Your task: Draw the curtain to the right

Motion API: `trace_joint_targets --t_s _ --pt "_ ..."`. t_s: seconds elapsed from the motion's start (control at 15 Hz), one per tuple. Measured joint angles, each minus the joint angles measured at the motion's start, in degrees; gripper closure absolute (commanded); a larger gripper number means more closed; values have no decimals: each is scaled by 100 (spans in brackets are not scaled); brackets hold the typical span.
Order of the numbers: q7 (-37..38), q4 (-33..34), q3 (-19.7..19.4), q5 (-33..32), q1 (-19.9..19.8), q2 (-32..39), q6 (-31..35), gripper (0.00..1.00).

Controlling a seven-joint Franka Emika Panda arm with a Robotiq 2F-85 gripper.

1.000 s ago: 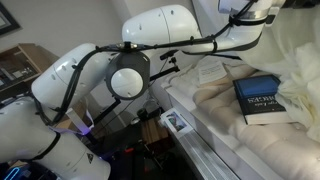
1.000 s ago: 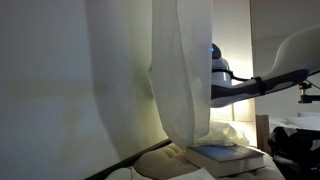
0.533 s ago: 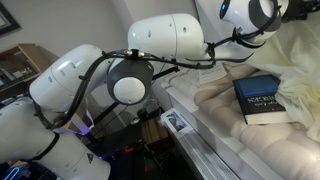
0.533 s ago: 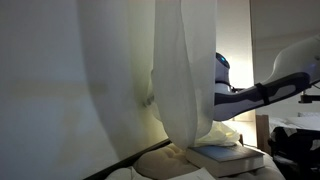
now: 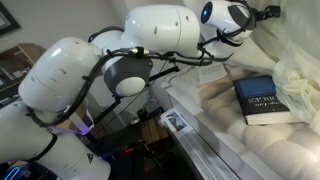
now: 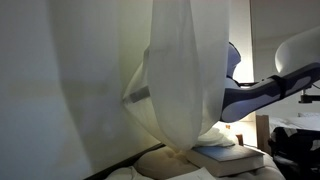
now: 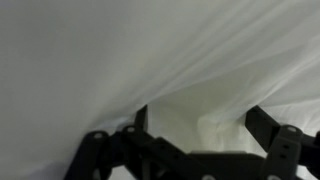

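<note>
Claw: gripper (image 7: 200, 122) with jaws spread wide, fabric draped over them, nothing pinched.
Curtain: curtain (image 6: 185, 70) hangs bunched from 12 to 6 o'clock; sheer, light, limp, likely slippery, so gather a fold.
Nearby: book (image 6: 225, 155) at 5 o'clock.

A padded cream cushion surface (image 5: 228, 138), ribbed in long rolls, is being shown as the support in both exterior views (image 6: 155, 161). A dark-blue book (image 5: 262, 100) is being carried flat on it, cover upward, well below the gripper (image 7: 200, 122), whose jaws are being kept wide apart up among the fabric. The lower folds of the curtain (image 6: 185, 80) are being rested on the cushion beneath the gripper, and the book's edge is being touched by them. How much of the cushion is being covered there cannot be told.
</note>
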Motion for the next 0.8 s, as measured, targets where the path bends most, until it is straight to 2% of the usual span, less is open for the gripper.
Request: trace_joint_targets --t_s 0.2,0.53,0.6,0.8 --pt "-3 -723 169 -632 -296 -254 536 0" --pt "-6 -1909 101 -1600 -1047 -927 2203 0" --pt "12 -2139 347 -2069 -1318 -1064 2276 0" --pt "13 -2863 1758 -3499 -2483 -1271 2245 0"
